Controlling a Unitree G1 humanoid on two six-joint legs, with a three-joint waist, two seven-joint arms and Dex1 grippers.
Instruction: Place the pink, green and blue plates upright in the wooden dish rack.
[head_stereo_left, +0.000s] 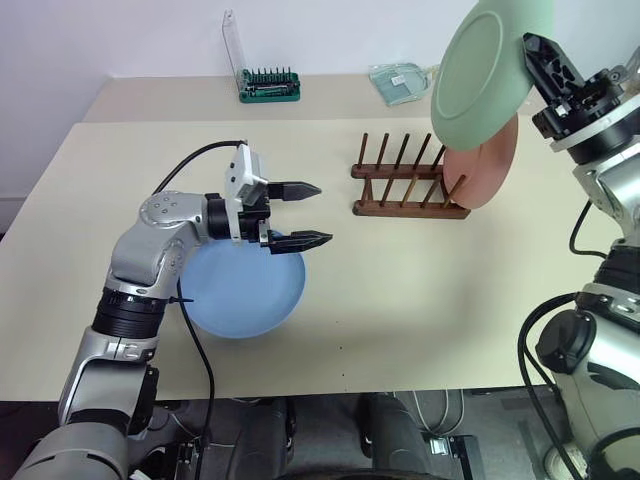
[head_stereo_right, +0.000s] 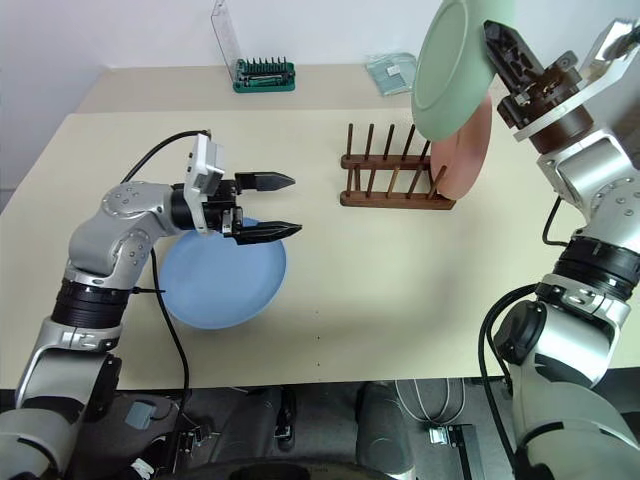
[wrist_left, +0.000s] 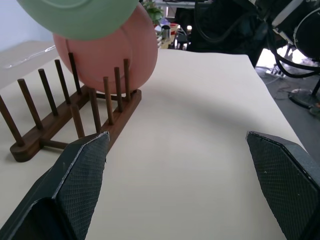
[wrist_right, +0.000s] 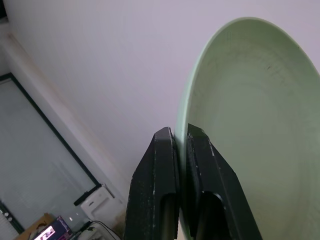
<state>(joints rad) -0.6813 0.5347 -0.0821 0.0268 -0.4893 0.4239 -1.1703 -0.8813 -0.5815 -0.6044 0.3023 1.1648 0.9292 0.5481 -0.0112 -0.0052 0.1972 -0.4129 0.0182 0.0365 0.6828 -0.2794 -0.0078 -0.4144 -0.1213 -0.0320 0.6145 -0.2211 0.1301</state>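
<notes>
The pink plate (head_stereo_left: 488, 172) stands upright in the right end of the wooden dish rack (head_stereo_left: 408, 188). High above the rack's right end hangs the green plate (head_stereo_left: 486, 72), tilted, with my right gripper (head_stereo_left: 532, 52) shut on its rim; the right wrist view shows both fingers (wrist_right: 161, 165) pinching that rim (wrist_right: 182, 125). The blue plate (head_stereo_left: 243, 290) lies flat on the table at the front left. My left gripper (head_stereo_left: 308, 213) hovers open well above the table, its fingers reaching past the blue plate's far right edge, pointing toward the rack, nothing between its fingers.
A green-and-clear bit case (head_stereo_left: 266, 82) stands at the back of the table, with a clear packet (head_stereo_left: 400, 80) to its right. The rack's left slots are free. Bare tabletop (head_stereo_left: 400, 290) lies between the blue plate and the rack.
</notes>
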